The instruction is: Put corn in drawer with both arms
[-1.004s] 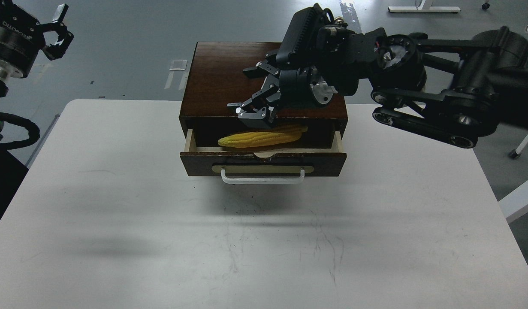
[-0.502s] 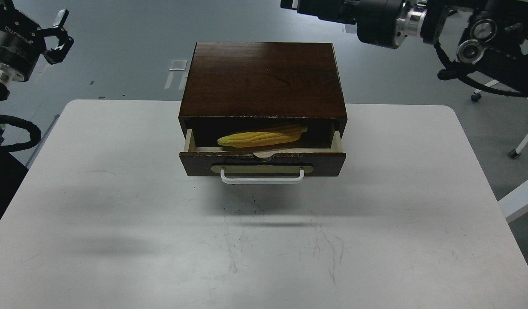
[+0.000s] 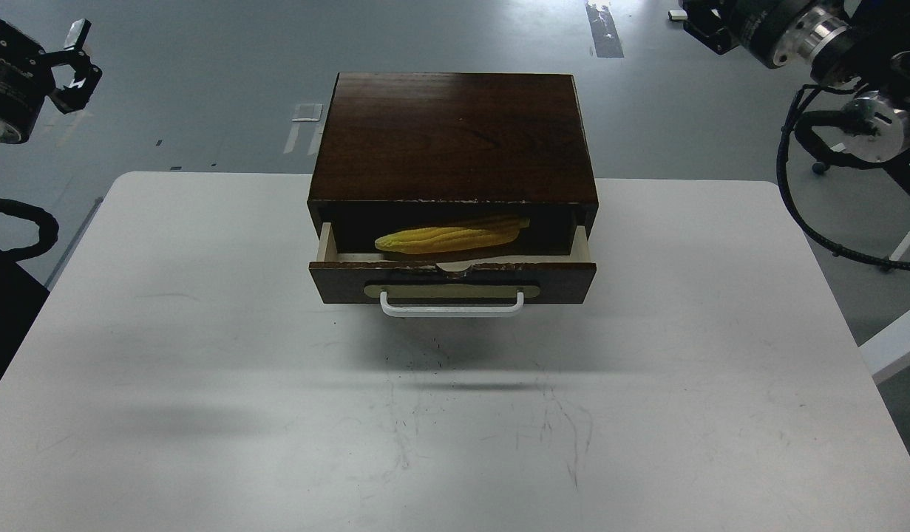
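Observation:
The yellow corn (image 3: 449, 236) lies lengthwise inside the drawer (image 3: 453, 281), which stands partly pulled out of the dark brown box (image 3: 455, 137). The drawer's white bar handle (image 3: 452, 305) faces me. My left gripper (image 3: 81, 58) is up at the far left, well away from the box, open and empty. My right arm (image 3: 817, 33) shows at the top right corner, far from the box. Its gripper is past the top edge and out of view.
The box stands at the far middle of the white table (image 3: 203, 355). Black cable (image 3: 795, 199) of the right arm hangs past the table's right far corner. Grey floor lies beyond the table.
My right gripper, which hung open just over the corn in the drawer, has lifted and pulled back to the upper right, out of view. The left gripper has drifted slightly left. The corn stays in the drawer.

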Controlling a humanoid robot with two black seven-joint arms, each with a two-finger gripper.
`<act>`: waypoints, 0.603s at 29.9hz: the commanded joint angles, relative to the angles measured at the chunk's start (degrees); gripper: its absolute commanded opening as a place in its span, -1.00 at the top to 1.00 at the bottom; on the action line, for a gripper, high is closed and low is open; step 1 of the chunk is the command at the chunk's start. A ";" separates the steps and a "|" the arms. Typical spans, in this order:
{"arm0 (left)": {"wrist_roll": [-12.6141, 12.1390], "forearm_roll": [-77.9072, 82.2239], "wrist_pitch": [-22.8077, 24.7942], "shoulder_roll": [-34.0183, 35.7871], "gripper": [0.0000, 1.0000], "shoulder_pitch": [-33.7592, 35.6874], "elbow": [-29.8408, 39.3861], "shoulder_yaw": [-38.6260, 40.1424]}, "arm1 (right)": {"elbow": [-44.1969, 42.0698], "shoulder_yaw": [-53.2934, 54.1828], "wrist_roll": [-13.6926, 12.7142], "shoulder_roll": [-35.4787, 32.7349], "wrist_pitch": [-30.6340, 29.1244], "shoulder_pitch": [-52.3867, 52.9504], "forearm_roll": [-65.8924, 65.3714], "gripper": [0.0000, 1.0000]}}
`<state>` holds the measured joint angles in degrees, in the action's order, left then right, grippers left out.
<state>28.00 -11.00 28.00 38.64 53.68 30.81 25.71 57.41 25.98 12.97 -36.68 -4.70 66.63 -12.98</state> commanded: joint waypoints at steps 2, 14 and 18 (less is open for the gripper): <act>0.00 -0.08 0.00 -0.76 -0.96 -0.15 -0.57 0.31 | -6.86 5.92 -0.23 0.03 -0.14 -2.99 8.83 -1.00; -0.14 -2.27 0.00 -2.87 -0.96 -0.94 -0.75 1.36 | -12.67 8.74 -0.31 1.17 -13.14 -14.94 42.41 -1.00; -0.23 -3.42 0.00 -3.39 -0.97 -2.52 -0.66 2.50 | -13.46 13.73 -0.31 2.22 -16.04 -20.82 45.32 -1.00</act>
<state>27.84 -13.86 28.00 35.54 52.03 30.04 27.57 44.23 36.09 12.66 -35.32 -18.66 50.01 30.29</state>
